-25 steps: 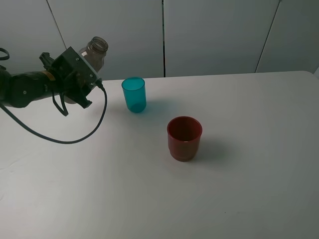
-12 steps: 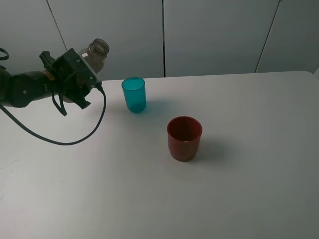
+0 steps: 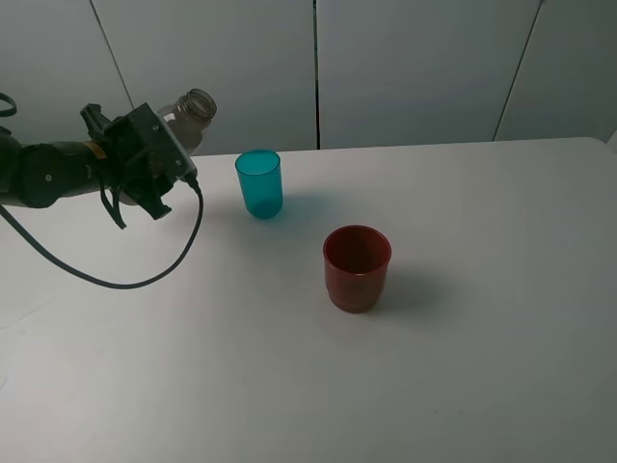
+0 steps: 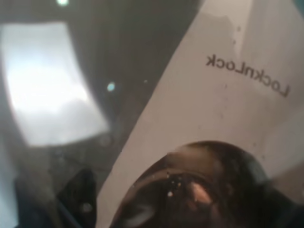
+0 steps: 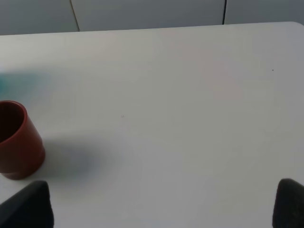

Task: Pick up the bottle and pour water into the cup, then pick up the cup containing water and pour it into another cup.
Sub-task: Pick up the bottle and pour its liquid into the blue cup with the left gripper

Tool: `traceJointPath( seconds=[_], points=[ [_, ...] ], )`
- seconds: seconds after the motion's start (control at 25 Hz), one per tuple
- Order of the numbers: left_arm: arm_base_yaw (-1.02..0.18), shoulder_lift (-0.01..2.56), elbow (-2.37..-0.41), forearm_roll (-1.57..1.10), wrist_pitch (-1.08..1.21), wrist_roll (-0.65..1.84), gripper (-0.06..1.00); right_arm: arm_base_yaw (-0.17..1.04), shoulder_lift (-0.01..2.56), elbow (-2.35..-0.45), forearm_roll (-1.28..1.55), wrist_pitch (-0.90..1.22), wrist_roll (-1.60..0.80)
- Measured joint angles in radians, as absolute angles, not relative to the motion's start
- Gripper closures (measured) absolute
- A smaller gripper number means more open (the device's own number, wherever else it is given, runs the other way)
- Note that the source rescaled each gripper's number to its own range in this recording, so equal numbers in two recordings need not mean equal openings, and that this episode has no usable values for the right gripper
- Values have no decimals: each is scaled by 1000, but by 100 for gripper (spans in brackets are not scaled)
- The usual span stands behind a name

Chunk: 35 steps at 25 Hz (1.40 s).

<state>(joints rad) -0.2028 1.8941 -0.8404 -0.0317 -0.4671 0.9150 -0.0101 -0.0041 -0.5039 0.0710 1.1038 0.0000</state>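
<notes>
My left gripper [image 3: 166, 130] is shut on the bottle [image 3: 190, 110], a clear brownish bottle held above the table at the far left. The bottle is tilted, and its open neck points right toward the cup [image 3: 259, 182], a teal tumbler standing upright just to its right. In the left wrist view the bottle [image 4: 190, 190] fills the frame, blurred and very close. Another cup [image 3: 357, 267], dark red and wider, stands upright near the table's middle and also shows in the right wrist view [image 5: 16, 142]. My right gripper [image 5: 156, 209] is open over bare table, to the right of the red cup.
The white table [image 3: 482, 338] runs wide to the right and the front. A black cable [image 3: 145, 275] loops down from the left arm over the tabletop. Grey wall panels [image 3: 415, 68] stand behind the table's far edge.
The bottle's neck has tipped a little further right toward the teal cup, and the left wrist has turned slightly. Both cups stay where they were.
</notes>
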Motion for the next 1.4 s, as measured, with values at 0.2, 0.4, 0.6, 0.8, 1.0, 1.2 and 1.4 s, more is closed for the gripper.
traceJointPath(
  seconds=[0.2,0.4,0.6,0.8,1.0,1.2,1.4],
  points=[
    [-206,1894,-853,-80,-410,1000,92,-10,-4,-504,71,1104,0],
    [-206,1894,-877,-91,-354,1044,92,-10,-4,-504,71,1104,0],
    [-206,1894,-925,-95,-275,1083,92,-10,-4,-504,71,1104,0],
    [-208,1894,-951,-110,-235,1129,92,-10,-4,-504,71,1104,0],
    [-212,1894,-964,-138,-206,1192,92,-10,-4,-504,71,1104,0],
    [-226,1894,-968,-169,-199,1252,92,-10,-4,-504,71,1104,0],
    [-228,1894,-968,-179,-184,1306,92,-10,-4,-504,71,1104,0]
  ],
)
